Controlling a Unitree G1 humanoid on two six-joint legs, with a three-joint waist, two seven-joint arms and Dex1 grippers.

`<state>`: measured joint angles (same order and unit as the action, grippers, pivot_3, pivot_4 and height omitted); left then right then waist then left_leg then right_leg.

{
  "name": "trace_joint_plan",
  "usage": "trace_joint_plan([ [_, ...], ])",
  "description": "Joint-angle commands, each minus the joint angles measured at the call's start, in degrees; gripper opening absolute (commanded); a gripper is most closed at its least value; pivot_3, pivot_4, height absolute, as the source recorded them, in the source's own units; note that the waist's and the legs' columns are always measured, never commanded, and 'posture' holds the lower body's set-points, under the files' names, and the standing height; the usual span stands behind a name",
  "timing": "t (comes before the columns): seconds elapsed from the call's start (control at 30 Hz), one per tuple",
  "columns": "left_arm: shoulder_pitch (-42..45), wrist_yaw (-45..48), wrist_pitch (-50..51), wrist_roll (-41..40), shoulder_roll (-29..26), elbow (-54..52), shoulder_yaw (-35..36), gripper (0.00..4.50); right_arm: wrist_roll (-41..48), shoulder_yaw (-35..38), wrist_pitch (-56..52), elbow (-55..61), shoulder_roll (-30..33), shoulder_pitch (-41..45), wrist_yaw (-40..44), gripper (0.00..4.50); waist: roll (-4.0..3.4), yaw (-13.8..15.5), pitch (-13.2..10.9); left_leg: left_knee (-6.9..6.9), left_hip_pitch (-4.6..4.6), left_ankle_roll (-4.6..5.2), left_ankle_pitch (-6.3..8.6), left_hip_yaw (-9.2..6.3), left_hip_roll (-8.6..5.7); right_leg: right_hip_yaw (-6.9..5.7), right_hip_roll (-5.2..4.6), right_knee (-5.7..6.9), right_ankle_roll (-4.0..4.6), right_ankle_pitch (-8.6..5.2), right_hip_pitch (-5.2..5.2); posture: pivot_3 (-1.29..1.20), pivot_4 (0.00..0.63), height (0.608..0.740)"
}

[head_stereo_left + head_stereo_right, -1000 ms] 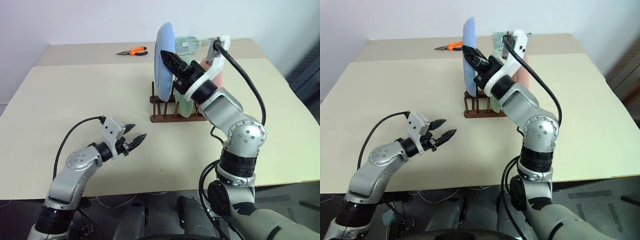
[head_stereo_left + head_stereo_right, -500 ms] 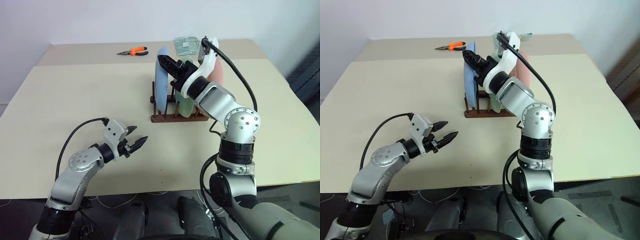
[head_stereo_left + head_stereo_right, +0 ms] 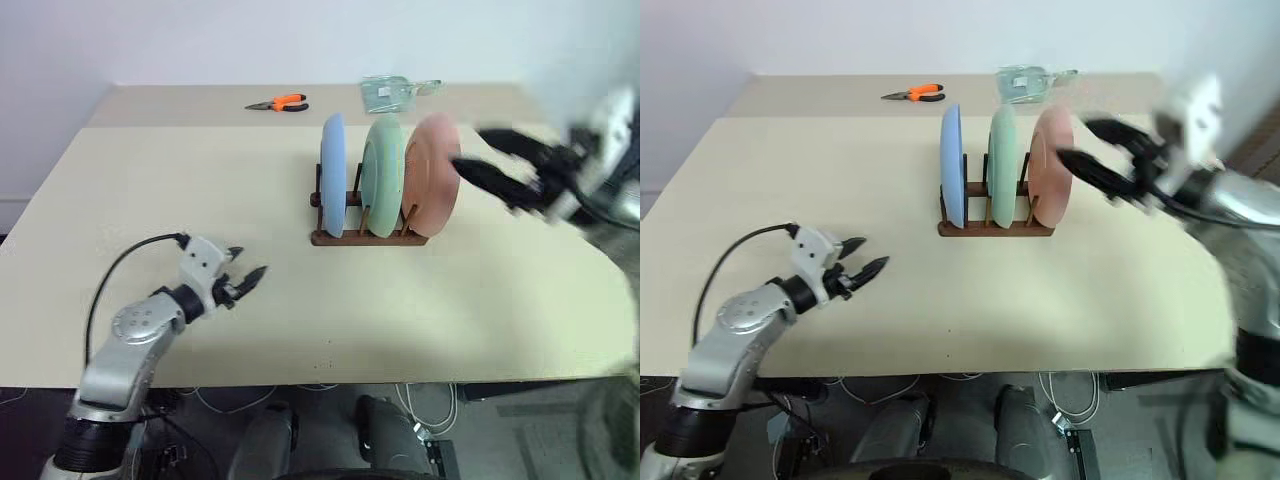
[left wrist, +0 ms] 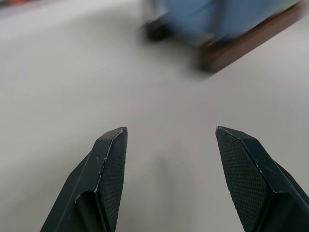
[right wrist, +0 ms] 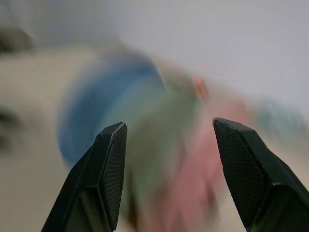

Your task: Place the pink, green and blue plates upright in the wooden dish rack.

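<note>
Where the wooden dish rack (image 3: 365, 232) sits on the table (image 3: 200, 180), all three plates are seen standing upright in it between the pegs. Taking the rack as reference, the blue plate (image 3: 333, 174) is slotted at its left end, the green plate (image 3: 383, 176) is held in the middle, and the pink plate (image 3: 433, 177) is set at its right end. The plates are spaced apart, face to face, and none is seen leaning out of the rack.

Just to the right of the rack, level with the pink plate's upper half, the right gripper (image 3: 478, 160) is observed. Its two black fingers are spread apart and nothing is held between them; the pink plate is close by, but contact cannot be confirmed because the gripper is blurred.

Well to the left of the rack and nearer the table's front edge, the left gripper (image 3: 246, 272) is positioned low over the table. Its fingers are parted, with nothing gripped, and bare tabletop is seen between them in the left wrist view.

Behind the rack, orange-handled pliers (image 3: 278, 102) and a clear bag (image 3: 392, 93) are noted near the table's far edge.
</note>
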<state>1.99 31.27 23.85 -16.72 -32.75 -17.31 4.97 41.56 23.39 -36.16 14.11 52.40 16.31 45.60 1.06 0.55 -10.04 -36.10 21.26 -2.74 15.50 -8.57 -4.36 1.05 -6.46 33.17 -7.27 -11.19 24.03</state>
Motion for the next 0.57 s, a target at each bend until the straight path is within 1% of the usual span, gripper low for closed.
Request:
trace_joint_plan([
  [0.03,-0.4,0.1,-3.5,0.7,-1.1,1.6,4.2,2.98,-4.6,2.2,5.3,-2.7,2.1,-7.8,6.6,2.86,-0.10,-0.2,0.0,0.02,-0.01,0.01,0.01,0.18,0.08,0.04,0.00,0.00,-0.05,-0.03,0.03,0.00,0.150,0.740],
  [0.1,-1.3,0.2,-4.0,0.7,-1.8,2.5,5.9,2.98,-8.8,0.1,10.0,-6.3,1.1,-9.2,6.6,2.86,-0.11,-0.8,0.0,0.03,-0.06,0.03,0.03,0.44,0.23,0.04,-0.01,0.03,-0.07,-0.05,0.03,0.00,0.150,0.740],
  [0.17,-2.4,0.6,-4.0,0.4,-2.0,1.7,6.6,2.98,-10.6,-1.2,12.2,-10.0,-0.4,-7.8,6.1,2.86,-0.17,-1.4,0.0,0.03,-0.06,0.03,0.03,0.59,0.25,0.04,-0.08,0.04,-0.04,-0.02,0.03,0.00,0.150,0.740],
  [0.33,-5.9,0.1,-2.8,0.0,-1.7,-2.1,7.6,2.98,-15.4,-5.6,19.3,-20.9,-2.3,-1.3,7.8,2.86,-0.12,-1.3,0.0,-0.01,-0.20,0.03,0.03,0.63,0.24,0.03,-0.13,0.04,-0.04,0.02,0.04,0.00,0.150,0.740],
  [0.47,-8.8,-0.8,-2.1,-0.5,-0.9,-4.9,8.0,2.98,-17.5,-7.5,22.5,-26.7,-2.5,3.3,9.4,2.86,-0.12,-1.0,0.0,-0.03,-0.13,0.05,0.04,0.62,0.21,0.03,-0.19,0.02,0.14,0.14,0.08,0.00,0.150,0.740],
  [0.57,-9.5,-1.1,-2.5,-0.2,-0.1,-4.8,7.9,2.98,-18.8,-8.4,24.3,-30.4,-2.8,6.7,9.7,2.86,-0.11,-0.8,0.0,-0.11,-0.07,0.06,0.04,0.62,0.21,0.00,-0.22,0.02,0.13,0.15,0.08,0.00,0.150,0.740],
])
